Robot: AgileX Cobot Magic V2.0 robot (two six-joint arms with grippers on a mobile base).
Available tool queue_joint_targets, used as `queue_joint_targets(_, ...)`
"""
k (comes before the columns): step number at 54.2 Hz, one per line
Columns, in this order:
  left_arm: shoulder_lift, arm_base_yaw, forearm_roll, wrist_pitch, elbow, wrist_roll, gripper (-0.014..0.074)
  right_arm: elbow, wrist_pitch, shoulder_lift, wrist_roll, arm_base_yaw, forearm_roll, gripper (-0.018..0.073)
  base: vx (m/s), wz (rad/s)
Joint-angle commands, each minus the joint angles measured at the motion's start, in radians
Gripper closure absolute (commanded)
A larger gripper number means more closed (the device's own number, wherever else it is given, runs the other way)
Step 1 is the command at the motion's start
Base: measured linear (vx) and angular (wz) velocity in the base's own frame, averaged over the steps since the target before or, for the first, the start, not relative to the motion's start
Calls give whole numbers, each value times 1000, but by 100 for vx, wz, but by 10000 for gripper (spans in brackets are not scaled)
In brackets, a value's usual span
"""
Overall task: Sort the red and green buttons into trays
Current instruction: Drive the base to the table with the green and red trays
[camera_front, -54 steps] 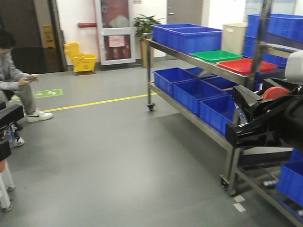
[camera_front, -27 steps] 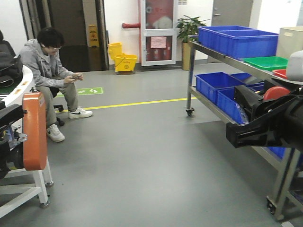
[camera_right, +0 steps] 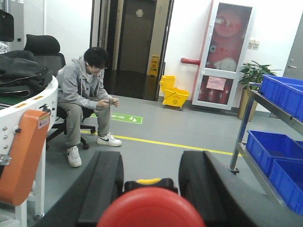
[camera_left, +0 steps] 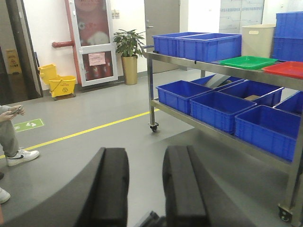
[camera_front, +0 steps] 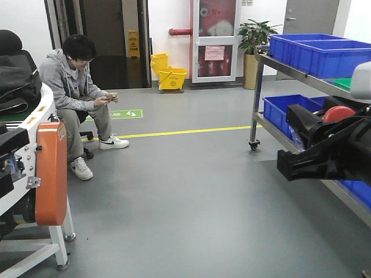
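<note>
The red button [camera_right: 150, 208] fills the bottom of the right wrist view, and my right gripper [camera_right: 150, 161] is shut on its dark body, which has a yellow part. In the front view the same red cap [camera_front: 338, 113] shows inside the right gripper [camera_front: 316, 132] at the right edge. My left gripper [camera_left: 146, 158] is open over bare floor, nothing between its fingers. The green tray [camera_left: 247, 62] and red tray [camera_left: 285, 69] lie side by side on the rack's top shelf. Only a green sliver [camera_front: 344, 83] of the trays shows in front. The green button is out of view.
A steel wheeled rack [camera_front: 255, 116] carries deep blue crates [camera_front: 317, 51] on both shelves. A cream tub [camera_left: 258, 40] stands behind the trays. A person [camera_front: 78, 92] sits on a chair at left, near a white stand with an orange panel [camera_front: 51, 174]. A yellow line [camera_front: 185, 131] crosses the floor.
The front view has swung left: the rack slid toward the right edge and the seated person and orange panel came further in. The right gripper still holds the red button.
</note>
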Motion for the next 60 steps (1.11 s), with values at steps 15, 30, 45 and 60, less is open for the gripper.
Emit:
queue_joint_targets(15, -14, -1, -81, 17, -36, -8, 596, -37, 6, -12, 1, -1, -52, 568, 37, 2)
queue_joint_targets(30, -14, -1, -81, 16, -36, -8, 596, -37, 6, -12, 1, -1, -52, 568, 41, -1)
queue_joint_targets(45, -14, -1, -81, 16, -36, -8, 596, -37, 6, -12, 1, -1, -52, 568, 43, 0)
queue_joint_targets(60, -14, -1, -81, 16, -36, -8, 596, -37, 6, -12, 1, -1, -52, 568, 44, 1)
